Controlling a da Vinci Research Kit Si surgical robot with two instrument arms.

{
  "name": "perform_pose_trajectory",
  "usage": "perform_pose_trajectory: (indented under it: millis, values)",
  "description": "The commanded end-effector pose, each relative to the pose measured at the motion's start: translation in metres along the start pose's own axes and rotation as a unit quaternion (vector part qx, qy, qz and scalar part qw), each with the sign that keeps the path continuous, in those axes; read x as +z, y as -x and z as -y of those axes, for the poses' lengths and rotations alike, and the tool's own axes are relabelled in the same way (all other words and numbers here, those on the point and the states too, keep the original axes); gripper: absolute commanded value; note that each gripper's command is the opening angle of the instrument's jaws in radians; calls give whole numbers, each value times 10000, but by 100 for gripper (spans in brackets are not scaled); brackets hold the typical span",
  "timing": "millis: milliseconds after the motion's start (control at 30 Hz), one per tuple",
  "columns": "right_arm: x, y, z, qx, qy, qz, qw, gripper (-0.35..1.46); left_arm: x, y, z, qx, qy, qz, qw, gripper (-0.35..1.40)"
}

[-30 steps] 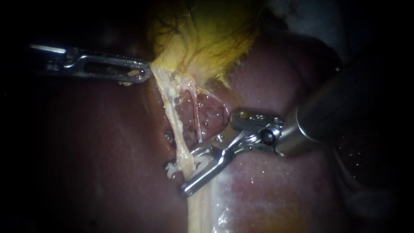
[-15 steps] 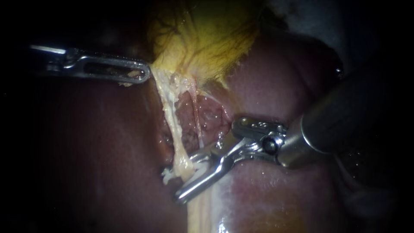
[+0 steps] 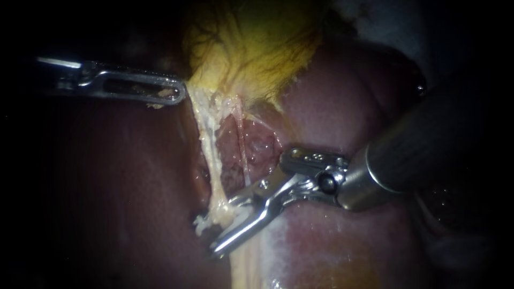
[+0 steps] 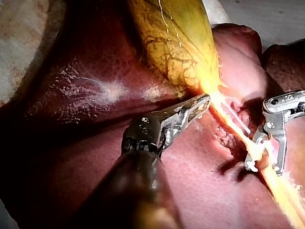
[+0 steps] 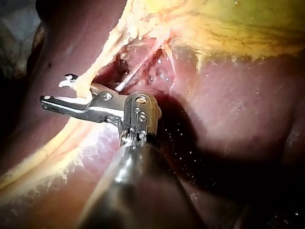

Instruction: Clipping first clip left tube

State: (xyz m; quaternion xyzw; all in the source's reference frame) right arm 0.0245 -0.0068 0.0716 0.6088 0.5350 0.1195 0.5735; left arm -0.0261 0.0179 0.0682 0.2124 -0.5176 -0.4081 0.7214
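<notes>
The silver right instrument [image 3: 222, 227] is straddling the pale, stringy left tube [image 3: 210, 155], jaws gaping either side of it; the slotted steel left instrument [image 3: 180, 90] is pinching the yellow, veined gallbladder [image 3: 251, 48] by its edge.

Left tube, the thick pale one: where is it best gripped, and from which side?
Grip the left tube low down, well below the gallbladder, where it stretches taut off the liver. Probably come crosswise from the endoscope view's right: it runs nearly upright.

Pale surface [image 4: 276, 19], dark red liver [image 4: 95, 95] on it, yellow gallbladder [image 4: 176, 43] atop liver
</notes>
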Motion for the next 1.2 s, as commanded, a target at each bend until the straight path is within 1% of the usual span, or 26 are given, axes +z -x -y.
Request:
perform_pose_trajectory:
  millis: [33,133,300,433,467,500,533,567,733,1200]
  values:
    - [-1,1,-1,-31,-2,-1,10000,31,0,0,0,1,-1,1,10000,-35]
    - [0,1,-2,-116,-22,47,9999,20,-1,0,0,1,-2,0,10000,-35]
    - [0,4,-5,-251,112,239,9993,8,-1,0,0,1,-3,0,10000,-35]
    - [0,7,-9,-367,185,347,9986,-2,-1,1,0,1,-6,-1,10000,-35]
    - [-1,8,-10,-427,193,365,9982,-6,-2,1,0,1,-6,-1,10000,-35]
    - [-1,8,-11,-545,198,385,9976,-15,-2,1,0,1,-6,-1,10000,-35]
    - [-1,9,-12,-635,194,391,9970,-28,-2,1,0,0,-7,-2,10000,-35]
    - [-2,9,-12,-663,201,406,9968,-35,-2,1,0,0,-7,-2,10000,-35]
    - [-1,9,-17,-861,266,515,9946,-35,-2,1,0,-1,-9,-2,10000,-35]
    - [-2,10,-19,-863,267,518,9946,-35,-2,1,0,-1,-10,-3,10000,-35]
